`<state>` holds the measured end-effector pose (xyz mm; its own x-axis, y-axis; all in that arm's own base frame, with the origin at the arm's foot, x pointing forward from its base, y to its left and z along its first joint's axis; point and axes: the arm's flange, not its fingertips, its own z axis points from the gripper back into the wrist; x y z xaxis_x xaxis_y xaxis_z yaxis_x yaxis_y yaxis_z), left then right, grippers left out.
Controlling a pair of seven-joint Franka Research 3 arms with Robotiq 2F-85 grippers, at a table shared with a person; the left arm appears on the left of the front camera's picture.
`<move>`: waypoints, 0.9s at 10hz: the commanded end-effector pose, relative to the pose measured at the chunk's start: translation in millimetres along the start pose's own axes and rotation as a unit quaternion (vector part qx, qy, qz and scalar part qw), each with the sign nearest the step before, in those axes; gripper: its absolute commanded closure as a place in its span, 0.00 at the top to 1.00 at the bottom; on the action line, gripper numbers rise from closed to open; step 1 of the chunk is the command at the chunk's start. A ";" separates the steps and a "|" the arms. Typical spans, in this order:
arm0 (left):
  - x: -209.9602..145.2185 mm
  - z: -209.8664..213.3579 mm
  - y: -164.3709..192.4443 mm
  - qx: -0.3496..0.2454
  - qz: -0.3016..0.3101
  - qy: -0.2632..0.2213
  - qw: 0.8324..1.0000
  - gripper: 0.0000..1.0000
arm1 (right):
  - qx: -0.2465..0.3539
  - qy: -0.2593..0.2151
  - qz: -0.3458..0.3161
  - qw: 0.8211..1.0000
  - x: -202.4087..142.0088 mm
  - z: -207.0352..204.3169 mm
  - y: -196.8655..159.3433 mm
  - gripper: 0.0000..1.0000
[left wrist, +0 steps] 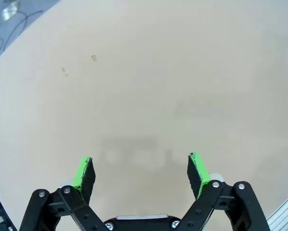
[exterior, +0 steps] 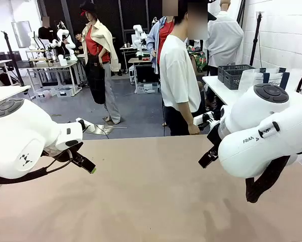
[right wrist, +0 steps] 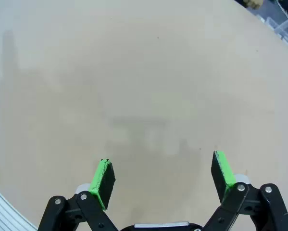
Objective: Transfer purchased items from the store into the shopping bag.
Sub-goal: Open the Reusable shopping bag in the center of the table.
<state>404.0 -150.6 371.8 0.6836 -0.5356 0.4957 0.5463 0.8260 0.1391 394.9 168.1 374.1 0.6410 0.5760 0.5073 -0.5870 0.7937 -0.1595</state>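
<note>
The shopping bag (exterior: 252, 78) stands upright just beside the dark grey mesh basket (exterior: 232, 75), on the basket's right. It is thin, translucent white plastic, with dark navy handles up top and small dark print. Its lower part is hidden.

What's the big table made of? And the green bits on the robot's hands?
Table: looks like smooth, matte beige laminate or painted board. It is even, with soft shadows and no grain. Green pads: probably rubber or foam. They look dull, with rough edges.

Left claw (left wrist: 140, 163) spread wide; right claw (right wrist: 162, 162) likewise, both seemingly hovering.
</note>
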 end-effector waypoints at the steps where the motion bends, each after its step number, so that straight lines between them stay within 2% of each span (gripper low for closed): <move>1: 0.0 0.0 -0.1 0.000 0.000 0.000 1.000 1.00 | 0.000 0.000 0.000 1.000 0.0 0.0 0.0 1.00; 9: 0.0 0.0 -0.1 0.000 0.000 0.000 1.000 1.00 | 0.000 0.000 0.000 1.000 0.0 0.0 0.0 1.00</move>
<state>403.8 -151.2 371.7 0.6827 -0.5369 0.4955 0.5474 0.8251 0.1399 394.8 168.2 374.1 0.6407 0.5764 0.5072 -0.5872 0.7935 -0.1600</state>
